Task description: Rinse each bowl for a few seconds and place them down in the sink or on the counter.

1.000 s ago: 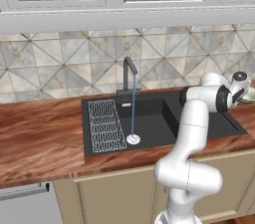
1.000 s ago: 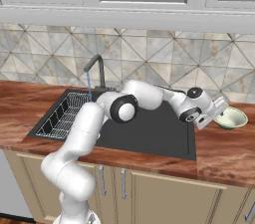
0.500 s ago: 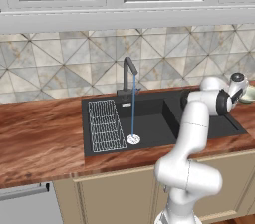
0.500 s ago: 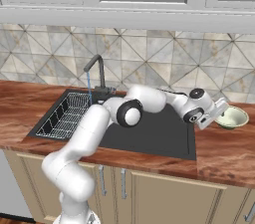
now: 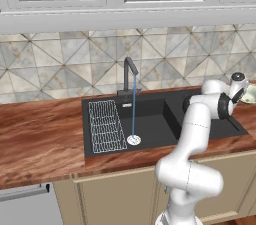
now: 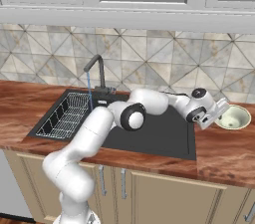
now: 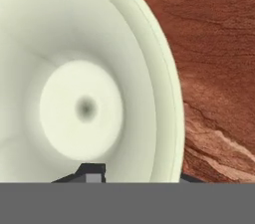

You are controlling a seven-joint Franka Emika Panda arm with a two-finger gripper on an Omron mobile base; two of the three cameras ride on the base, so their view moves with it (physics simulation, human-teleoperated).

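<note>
The bowl [image 6: 235,117] you are after, the pale cream-green one, sits tipped toward the front on the table [image 6: 229,151] just right of the sink [image 6: 164,133], close to the back of that stretch of wood. In the hand view the bowl's [image 7: 84,83] hollow lies straight ahead of the tool, and its rim curves down to pass between the two finger tips: one tip [image 7: 89,172] stands inside the hollow, the other just outside the rim over the bare wood. That rim across the jaws is the relation your next move turns on. The tool [image 6: 219,113] meets the bowl at its sink-side edge, so any lift goes up and then left toward the faucet [image 6: 97,71], where a thin stream of water [image 5: 133,106] falls to the drain [image 5: 133,140].

The jaws stand close about the rim, but you cannot tell whether they have it gripped yet; the contact itself is cut off at the bottom of the hand view. In the left base view the frame's edge cuts off most of the bowl [image 5: 249,95], leaving a sliver beside the arm. Judge the grip before you raise.
</note>
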